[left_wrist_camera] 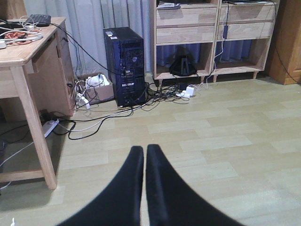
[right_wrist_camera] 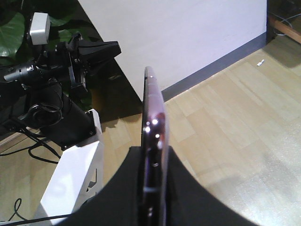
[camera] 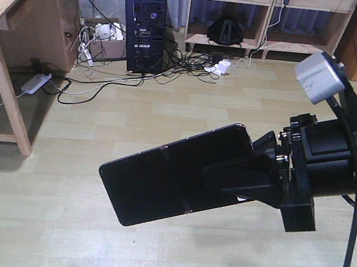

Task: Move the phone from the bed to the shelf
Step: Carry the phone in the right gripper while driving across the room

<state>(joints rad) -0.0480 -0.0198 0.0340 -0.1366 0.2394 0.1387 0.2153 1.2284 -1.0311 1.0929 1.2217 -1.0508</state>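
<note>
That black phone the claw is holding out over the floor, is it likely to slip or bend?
Probably stiff: the phone juts straight from the right claw without sagging. Its glossy surface looks slippery, so it might slide in the grip. It is held by one end above the hard floor, so a drop could crack it.

Soft indoor light, faint shadow under the desk, glints on the blurred phone rim.

One phone, one shelf, one desk

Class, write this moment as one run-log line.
right gripper: shut on phone | left gripper: shut, empty | shelf: not reached
</note>
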